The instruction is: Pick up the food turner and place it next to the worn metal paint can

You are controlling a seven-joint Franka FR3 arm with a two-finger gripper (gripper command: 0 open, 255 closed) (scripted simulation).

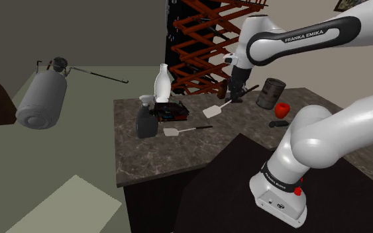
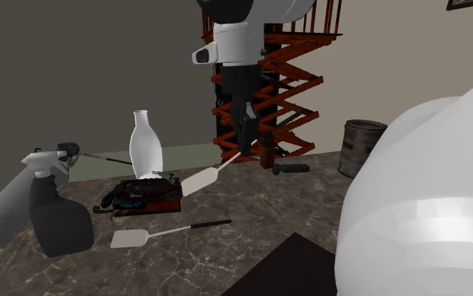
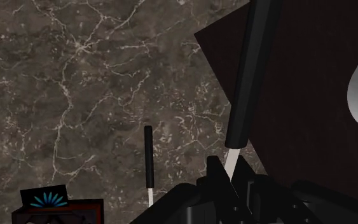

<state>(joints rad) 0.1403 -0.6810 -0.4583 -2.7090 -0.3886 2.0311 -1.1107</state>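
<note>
My gripper [image 1: 235, 91] is shut on a food turner [image 1: 214, 110] and holds it in the air above the dark marble table [image 1: 152, 159]. Its white blade [image 2: 197, 181] hangs tilted down towards the shoulder view's left. In the wrist view the fingers [image 3: 217, 173] clasp the thin white shaft [image 3: 233, 158], and the black handle [image 3: 250, 70] runs away from the hand. The worn metal paint can [image 1: 271, 94] stands at the table's back right, right of the gripper; the same paint can [image 2: 360, 147] is in the second exterior view. A second, similar turner [image 1: 176, 131] lies flat on the table.
A white bottle [image 1: 162, 85], a dark spray bottle [image 1: 146, 120] and a black-and-red box [image 1: 170, 111] cluster at the back left. A red object [image 1: 281, 109] and a small black piece [image 1: 279, 123] lie near the can. A grey tank [image 1: 42, 99] lies on the floor, and a red scissor lift stands behind the table.
</note>
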